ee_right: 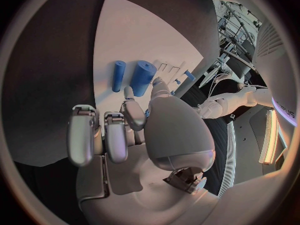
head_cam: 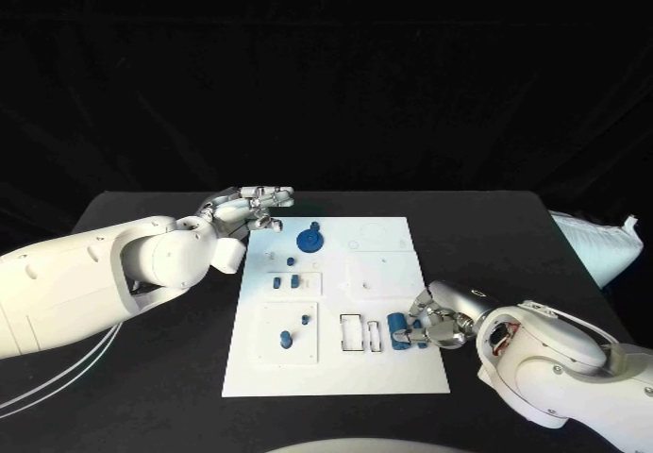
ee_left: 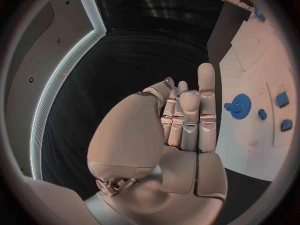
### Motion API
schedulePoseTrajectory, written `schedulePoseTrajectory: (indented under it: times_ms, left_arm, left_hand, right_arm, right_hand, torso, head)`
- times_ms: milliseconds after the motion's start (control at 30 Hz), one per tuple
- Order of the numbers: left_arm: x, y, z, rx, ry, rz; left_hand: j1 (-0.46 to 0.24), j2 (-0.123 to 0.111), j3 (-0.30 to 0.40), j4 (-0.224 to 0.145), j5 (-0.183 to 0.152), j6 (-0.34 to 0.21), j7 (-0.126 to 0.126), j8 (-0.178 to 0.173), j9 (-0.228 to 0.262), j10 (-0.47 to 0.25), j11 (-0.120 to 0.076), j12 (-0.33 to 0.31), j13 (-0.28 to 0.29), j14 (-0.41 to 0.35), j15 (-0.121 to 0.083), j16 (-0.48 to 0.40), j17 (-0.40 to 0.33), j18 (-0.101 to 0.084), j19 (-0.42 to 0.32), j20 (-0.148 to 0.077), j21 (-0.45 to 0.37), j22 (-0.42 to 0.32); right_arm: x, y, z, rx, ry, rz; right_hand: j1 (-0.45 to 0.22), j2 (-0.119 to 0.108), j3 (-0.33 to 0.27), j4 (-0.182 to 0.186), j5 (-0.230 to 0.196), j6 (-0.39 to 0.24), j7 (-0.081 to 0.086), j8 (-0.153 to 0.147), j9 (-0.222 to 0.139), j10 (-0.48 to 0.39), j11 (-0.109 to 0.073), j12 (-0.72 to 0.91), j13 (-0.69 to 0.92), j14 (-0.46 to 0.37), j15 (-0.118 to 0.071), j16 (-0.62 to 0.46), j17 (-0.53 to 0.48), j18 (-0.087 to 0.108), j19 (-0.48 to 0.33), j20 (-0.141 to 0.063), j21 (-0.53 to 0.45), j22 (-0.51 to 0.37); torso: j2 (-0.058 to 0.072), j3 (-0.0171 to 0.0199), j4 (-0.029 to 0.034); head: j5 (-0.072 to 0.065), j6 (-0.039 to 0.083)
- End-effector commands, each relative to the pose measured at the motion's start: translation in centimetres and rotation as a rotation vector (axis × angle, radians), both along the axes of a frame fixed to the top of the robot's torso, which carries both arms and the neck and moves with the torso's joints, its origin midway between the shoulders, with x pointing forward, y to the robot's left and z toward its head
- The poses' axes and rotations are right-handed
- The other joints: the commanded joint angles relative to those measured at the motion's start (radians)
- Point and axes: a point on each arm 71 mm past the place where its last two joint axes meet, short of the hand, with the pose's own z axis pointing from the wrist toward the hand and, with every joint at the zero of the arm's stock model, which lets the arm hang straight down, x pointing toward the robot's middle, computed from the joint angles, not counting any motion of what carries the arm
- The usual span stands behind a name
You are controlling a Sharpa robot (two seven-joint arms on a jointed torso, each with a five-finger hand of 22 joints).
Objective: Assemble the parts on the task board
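Lying in the middle of the black table (head_cam: 163, 377), the white task board (head_cam: 388, 373) carries the small blue parts. The left hand (head_cam: 252, 209) hovers at the board's far left corner, fingers straight and together, holding nothing. The right hand (head_cam: 438, 326) is at the board's right edge, near the blue cylinders (head_cam: 400, 332); I cannot tell whether it grips one. A blue gear (head_cam: 311, 242) sits near the far edge.

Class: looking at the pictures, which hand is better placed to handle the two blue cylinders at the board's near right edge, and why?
Likely the right hand: it sits beside the blue cylinders; the left hand is open at the far corner.
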Motion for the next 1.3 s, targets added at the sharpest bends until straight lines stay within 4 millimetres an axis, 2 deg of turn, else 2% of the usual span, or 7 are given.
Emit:
schedulePoseTrajectory:
  times_ms: [33, 433, 767, 933, 1000, 1167, 1300]
  left_arm:
    - [-0.1, -0.2, 0.1, -0.011, -0.008, -0.019]
    - [-0.2, -0.2, 0.1, -0.011, -0.006, -0.021]
    - [-0.2, -0.2, 0.2, -0.011, -0.005, -0.022]
    - [-0.2, -0.2, 0.2, -0.011, -0.005, -0.023]
    - [-0.2, -0.2, 0.2, -0.011, -0.005, -0.023]
    - [-0.2, -0.1, 0.2, -0.011, -0.005, -0.022]
    - [-0.2, -0.2, 0.2, -0.011, -0.006, -0.023]
  left_hand:
    - [-0.012, 0.0, 0.007, 0.001, 0.005, -0.01, 0.0, 0.0, -0.001, -0.01, 0.001, 0.001, 0.001, -0.008, -0.002, -0.005, -0.001, 0.01, -0.004, 0.001, -0.004, -0.001]
    - [-0.012, 0.0, 0.007, 0.001, 0.005, -0.01, 0.0, 0.0, -0.001, -0.01, 0.001, 0.001, 0.001, -0.008, -0.002, -0.005, -0.001, 0.01, -0.004, 0.001, -0.004, -0.001]
    - [-0.015, -0.001, 0.007, 0.001, 0.005, -0.01, 0.001, 0.001, 0.0, -0.011, 0.001, 0.003, 0.002, -0.009, -0.002, -0.005, -0.003, 0.01, -0.004, 0.002, -0.005, -0.001]
    - [-0.015, -0.001, 0.007, 0.001, 0.005, -0.01, 0.001, 0.001, 0.0, -0.011, 0.001, 0.003, 0.002, -0.009, -0.002, -0.005, -0.003, 0.01, -0.004, 0.002, -0.005, -0.001]
    - [-0.015, -0.001, 0.007, 0.001, 0.005, -0.01, 0.001, 0.001, 0.0, -0.011, 0.001, 0.003, 0.002, -0.009, -0.002, -0.005, -0.003, 0.01, -0.004, 0.002, -0.005, -0.001]
    - [-0.015, -0.001, 0.007, 0.001, 0.005, -0.01, 0.001, 0.001, 0.0, -0.011, 0.001, 0.003, 0.002, -0.009, -0.002, -0.005, -0.003, 0.01, -0.004, 0.002, -0.005, -0.001]
    - [-0.015, -0.001, 0.007, 0.001, 0.005, -0.01, 0.001, 0.001, 0.0, -0.011, 0.001, 0.003, 0.002, -0.009, -0.002, -0.005, -0.003, 0.01, -0.004, 0.002, -0.005, -0.001]
  right_arm:
    - [0.0, 0.2, -0.4, -0.032, 0.009, 0.018]
    - [0.3, 0.9, -1.9, -0.044, 0.045, 0.021]
    - [0.5, 1.0, -2.5, -0.034, 0.063, 0.002]
    - [0.5, 1.0, -2.3, -0.009, 0.047, -0.023]
    - [0.4, 1.0, -2.0, 0.024, 0.044, -0.042]
    - [-0.2, 1.3, -1.2, 0.106, 0.045, -0.081]
    - [-0.5, 1.7, -0.4, 0.174, 0.048, -0.111]
  right_hand:
    - [-0.002, 0.012, -0.006, -0.001, -0.004, -0.008, 0.0, 0.005, 0.001, 0.016, -0.012, 0.081, 0.182, 0.088, 0.002, 0.003, 0.186, -0.016, 0.01, 0.005, 0.003, 0.001]
    - [0.002, 0.025, -0.007, -0.002, -0.001, -0.004, -0.001, 0.015, 0.008, 0.014, -0.013, 0.084, 0.191, 0.088, 0.001, 0.004, 0.188, -0.016, 0.009, 0.005, 0.004, 0.002]
    - [0.055, 0.069, 0.008, -0.024, 0.015, 0.019, -0.01, 0.042, 0.032, 0.017, -0.021, 0.093, 0.211, 0.088, -0.005, 0.008, 0.193, -0.017, 0.01, 0.001, 0.009, 0.01]
    - [0.099, 0.096, 0.03, -0.049, 0.012, 0.036, -0.02, 0.058, 0.048, 0.026, -0.03, 0.11, 0.232, 0.089, -0.012, 0.011, 0.199, -0.019, 0.013, -0.005, 0.015, 0.018]
    - [0.111, 0.106, 0.039, -0.056, 0.029, 0.039, -0.024, 0.063, 0.054, 0.029, -0.034, 0.116, 0.239, 0.09, -0.015, 0.014, 0.203, -0.019, 0.014, -0.008, 0.017, 0.022]
    - [0.107, 0.107, 0.042, -0.054, 0.07, 0.039, -0.027, 0.067, 0.066, 0.033, -0.036, 0.119, 0.248, 0.091, -0.018, 0.017, 0.208, -0.021, 0.016, -0.012, 0.021, 0.028]
    - [0.098, 0.105, 0.038, -0.049, 0.08, 0.038, -0.027, 0.067, 0.07, 0.036, -0.037, 0.123, 0.253, 0.092, -0.018, 0.019, 0.211, -0.021, 0.018, -0.013, 0.023, 0.031]
  torso:
    - [0.0, -0.0001, 0.0]
    - [0.001, -0.0005, -0.0003]
    - [0.0, -0.0008, 0.0]
    - [0.001, -0.0001, -0.0009]
    - [0.001, 0.0006, -0.0012]
    - [0.001, 0.0006, -0.0015]
    - [0.002, -0.0003, -0.0007]
  head:
    - [0.003, 0.0]
    - [0.011, -0.001]
    - [0.012, -0.002]
    - [0.014, -0.002]
    - [0.014, -0.002]
    - [0.015, -0.002]
    - [0.013, -0.001]
